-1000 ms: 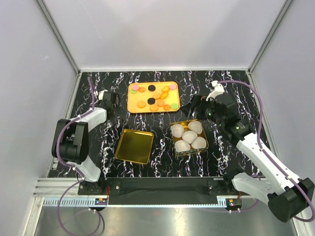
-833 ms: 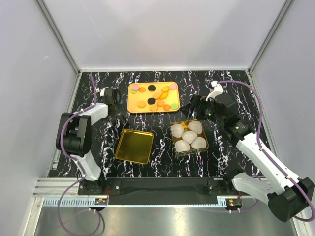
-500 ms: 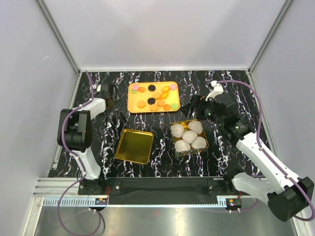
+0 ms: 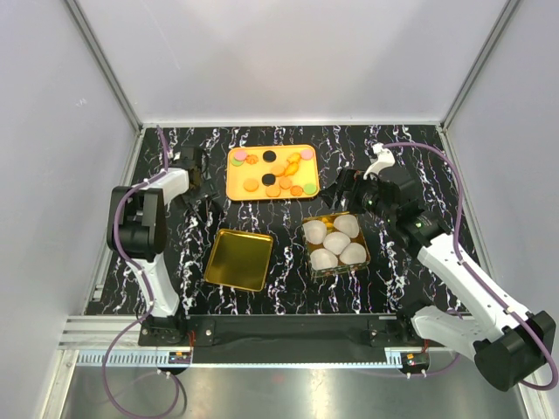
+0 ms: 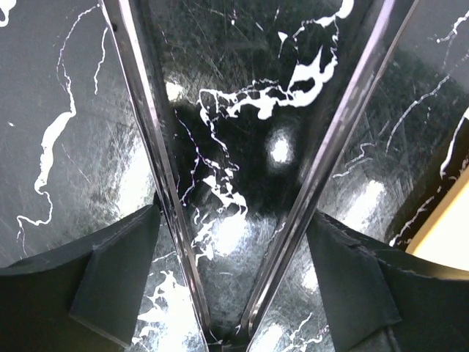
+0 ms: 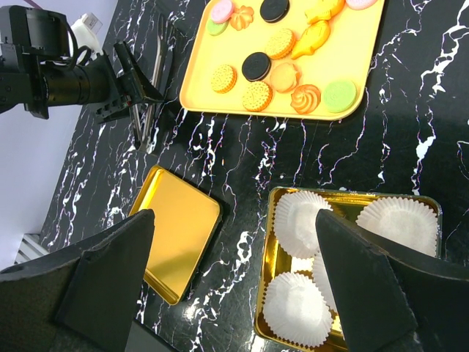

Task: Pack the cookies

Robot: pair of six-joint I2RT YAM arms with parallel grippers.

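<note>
cookies (image 4: 278, 185) (image 6: 282, 73): lay flat and scattered on the orange tray (image 4: 238, 188) (image 6: 216, 51), toward the far side of the table (image 4: 288, 288) (image 5: 66, 110) (image 6: 410, 132); mostly orange, two black, a few pink and green.
left claw (image 4: 201, 177) (image 5: 234, 213) (image 6: 139, 81): stood spread wide with nothing gripped; hung low just off the tray's left edge, with the cookies to its right and apart from it.
tongs (image 5: 157, 183) (image 6: 156, 59): lay on the table under the left claw, both metal arms running up between its fingers (image 5: 110, 286) and meeting at the near end; could not tell from the wrist view whether touched.
right claw (image 4: 334, 194) (image 6: 234, 213): gaped wide and carried nothing; hovered raised near the tray's right near corner, with the cookies ahead of it and to its left, untouched.
gold tin (image 4: 364, 236) (image 6: 344, 196): sat on the near side of the tray, below the right claw, filled with white paper cups (image 4: 336, 243) (image 6: 302, 215).
gold lid (image 4: 238, 259) (image 6: 176, 242): rested flat to the left of the tin, near it but apart, shiny inside.
table: black, veined with white like marble, glossy enough to throw back bright spots of light in the left wrist view.
walls (image 4: 288, 61): plain pale panels closed in the far side and both flanks.
frame posts (image 4: 105, 65): ran as bare metal bars along the corners of the enclosure.
rail (image 4: 262, 353): crossed the near edge, with both arm bases bolted beside it.
</note>
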